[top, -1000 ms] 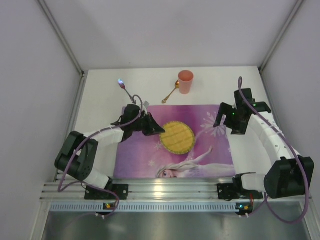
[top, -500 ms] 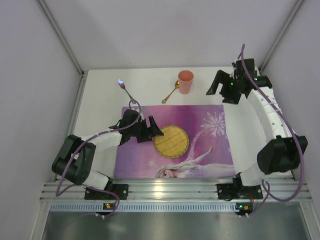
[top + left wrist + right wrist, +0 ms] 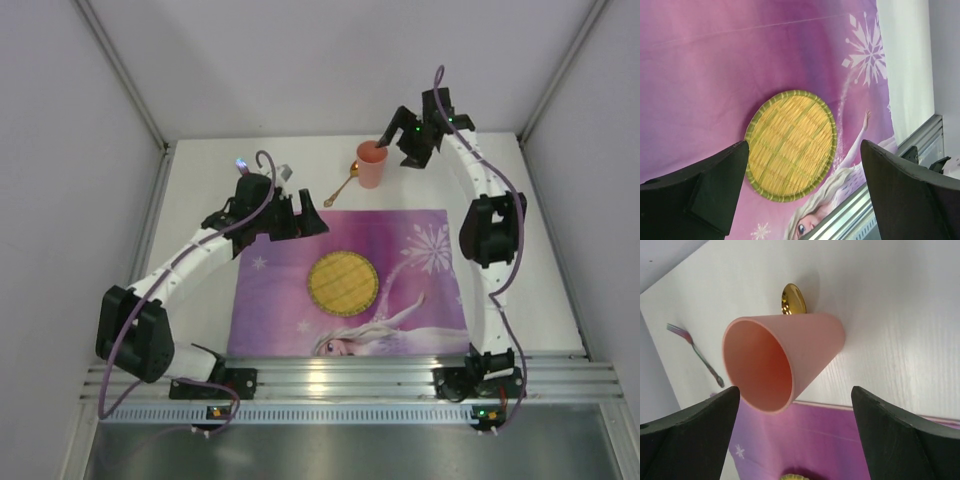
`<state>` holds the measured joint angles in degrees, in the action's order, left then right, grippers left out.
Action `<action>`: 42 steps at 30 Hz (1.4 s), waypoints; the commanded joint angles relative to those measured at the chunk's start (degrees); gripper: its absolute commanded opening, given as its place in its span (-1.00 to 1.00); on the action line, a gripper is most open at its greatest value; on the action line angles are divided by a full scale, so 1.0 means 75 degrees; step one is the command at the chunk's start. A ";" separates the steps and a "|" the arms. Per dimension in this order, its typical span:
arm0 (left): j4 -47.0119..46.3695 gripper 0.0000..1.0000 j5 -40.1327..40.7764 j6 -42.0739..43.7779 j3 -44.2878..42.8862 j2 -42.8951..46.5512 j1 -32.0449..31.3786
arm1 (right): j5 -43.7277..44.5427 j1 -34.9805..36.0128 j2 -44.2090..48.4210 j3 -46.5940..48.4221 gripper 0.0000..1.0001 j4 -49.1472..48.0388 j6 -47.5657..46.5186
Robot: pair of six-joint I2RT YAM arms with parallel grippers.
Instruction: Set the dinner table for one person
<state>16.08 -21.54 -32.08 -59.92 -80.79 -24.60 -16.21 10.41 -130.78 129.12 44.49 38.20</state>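
A round woven yellow mat (image 3: 342, 282) lies in the middle of the purple princess placemat (image 3: 290, 300) on the white dinner table (image 3: 200, 200). My left gripper (image 3: 300, 222) hovers open over the placemat's far left corner, apart from the mat; in its wrist view the woven mat (image 3: 791, 145) shows between the spread fingers (image 3: 695, 195). A pink cup (image 3: 371, 163) stands upright at the far side. My right gripper (image 3: 397, 143) is open just right of and above it. The cup (image 3: 782, 360) fills the right wrist view ahead of the open fingers (image 3: 910, 440), untouched.
A gold spoon (image 3: 342, 185) lies left of the cup, its bowl (image 3: 792, 299) behind the cup in the right wrist view. A fork (image 3: 695, 352) lies at the far left, mostly hidden under my left arm from above. The silver rail (image 3: 340, 378) runs along the near edge.
My left gripper opened, let go of the woven mat on the placemat and drew back toward the far left. My right arm swung from the right side to the cup.
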 commanded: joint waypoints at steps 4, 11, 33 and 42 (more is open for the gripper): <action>0.0728 0.96 -0.0047 0.0304 0.0325 0.0729 0.0210 | 0.1304 0.0743 -0.0749 0.0796 0.85 -0.0201 0.0520; 0.0833 0.96 0.0083 0.0316 0.0372 0.0788 0.0631 | 0.2639 0.0861 -0.1207 0.1264 -0.49 0.0501 0.0569; -0.0022 0.91 0.1056 0.0902 -0.2848 -0.3004 0.1089 | 0.4599 0.0650 0.5307 -0.6111 -1.00 0.0786 -0.0851; -0.0386 0.88 0.1933 0.0783 -0.5660 -0.5421 0.0375 | 0.5090 0.0639 0.5648 -0.7699 -1.00 -0.0808 -0.0499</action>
<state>16.45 -10.55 -27.03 -95.24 -117.97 -19.14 17.98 15.57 -89.71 71.18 48.16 33.10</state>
